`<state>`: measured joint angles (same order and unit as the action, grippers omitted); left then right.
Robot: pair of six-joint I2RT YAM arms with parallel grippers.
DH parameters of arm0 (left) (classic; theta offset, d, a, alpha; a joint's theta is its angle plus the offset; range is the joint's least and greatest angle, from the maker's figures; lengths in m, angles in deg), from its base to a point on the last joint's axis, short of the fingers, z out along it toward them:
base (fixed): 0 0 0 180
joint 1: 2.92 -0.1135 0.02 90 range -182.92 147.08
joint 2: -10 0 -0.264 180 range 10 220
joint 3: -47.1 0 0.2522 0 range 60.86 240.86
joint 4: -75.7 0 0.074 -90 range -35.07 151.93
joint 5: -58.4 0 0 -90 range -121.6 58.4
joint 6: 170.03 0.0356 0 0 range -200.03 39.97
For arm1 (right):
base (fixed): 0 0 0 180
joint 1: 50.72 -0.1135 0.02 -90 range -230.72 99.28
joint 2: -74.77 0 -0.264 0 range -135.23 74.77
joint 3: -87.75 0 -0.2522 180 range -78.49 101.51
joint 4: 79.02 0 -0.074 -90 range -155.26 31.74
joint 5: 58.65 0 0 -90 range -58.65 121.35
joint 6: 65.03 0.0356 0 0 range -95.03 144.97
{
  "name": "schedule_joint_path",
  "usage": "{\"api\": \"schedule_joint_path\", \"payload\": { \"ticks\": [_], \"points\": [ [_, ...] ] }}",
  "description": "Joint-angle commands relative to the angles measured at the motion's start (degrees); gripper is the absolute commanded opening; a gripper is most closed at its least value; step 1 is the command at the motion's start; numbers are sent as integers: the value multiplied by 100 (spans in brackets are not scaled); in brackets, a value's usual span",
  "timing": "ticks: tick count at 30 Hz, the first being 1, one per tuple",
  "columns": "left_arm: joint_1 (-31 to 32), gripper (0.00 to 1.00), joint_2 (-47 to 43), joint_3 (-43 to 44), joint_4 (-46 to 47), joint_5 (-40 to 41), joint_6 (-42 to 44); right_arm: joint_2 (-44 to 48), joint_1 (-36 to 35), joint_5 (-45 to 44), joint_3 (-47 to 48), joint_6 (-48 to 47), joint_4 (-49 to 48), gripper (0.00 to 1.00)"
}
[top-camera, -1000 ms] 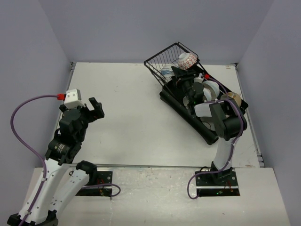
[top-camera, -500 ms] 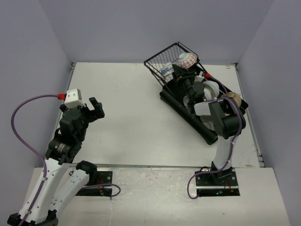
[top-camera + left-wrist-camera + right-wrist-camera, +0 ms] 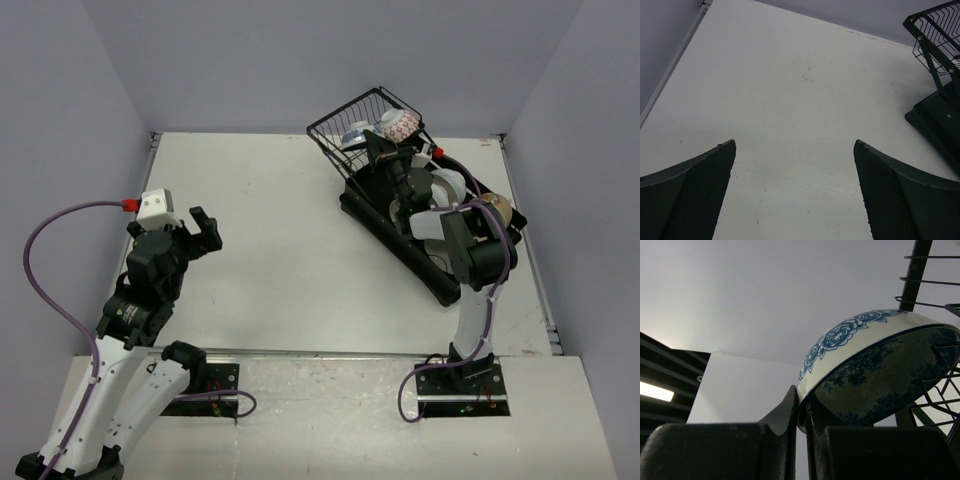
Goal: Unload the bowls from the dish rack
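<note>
**Top external.** Black rectangular dish rack (image 3: 385,232) with a tilted wire basket stood at 2 o'clock on the white table (image 3: 280,220). Right gripper (image 3: 368,147) reached into the basket, pinching the blue-patterned white ceramic bowl (image 3: 355,135). Pink-patterned bowl (image 3: 397,124) lay at its 2 o'clock. The blue bowl sat higher than one second earlier, nearer the basket rim. Left gripper (image 3: 203,230) hung at 9 o'clock, spread and empty.

**Left wrist.** Bare table showed between the parted fingers. Rack corner was at 3 o'clock.

**Right wrist.** Fingers were pressed together on the bowl's rim. Step judged: lifting out. Next move calls for clearing the wires, then setting the bowl on the table.
</note>
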<state>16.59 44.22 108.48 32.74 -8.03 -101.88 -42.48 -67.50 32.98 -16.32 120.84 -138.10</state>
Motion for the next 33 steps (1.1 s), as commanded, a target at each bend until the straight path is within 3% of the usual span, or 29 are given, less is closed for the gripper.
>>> {"api": "schedule_joint_path", "payload": {
  "ticks": [1, 12, 19, 28, 33],
  "points": [
    [-44, 100, -12, 46, 212, 33, 66, -571, 78, 364, -21, 160, -196, 0],
    [-44, 100, -3, 37, 212, 33, 75, -307, 87, 566, 128, -120, -828, 0],
    [-52, 100, -29, 29, 221, 42, 66, -448, 157, 1146, 892, -455, -1487, 0],
    [-96, 100, -12, 29, 229, -11, 66, 194, 166, 1656, 1139, -1273, -672, 0],
    [-131, 100, -12, 29, 230, -19, 66, 141, 157, 1709, 1060, -1089, -933, 0]
  ]
}}
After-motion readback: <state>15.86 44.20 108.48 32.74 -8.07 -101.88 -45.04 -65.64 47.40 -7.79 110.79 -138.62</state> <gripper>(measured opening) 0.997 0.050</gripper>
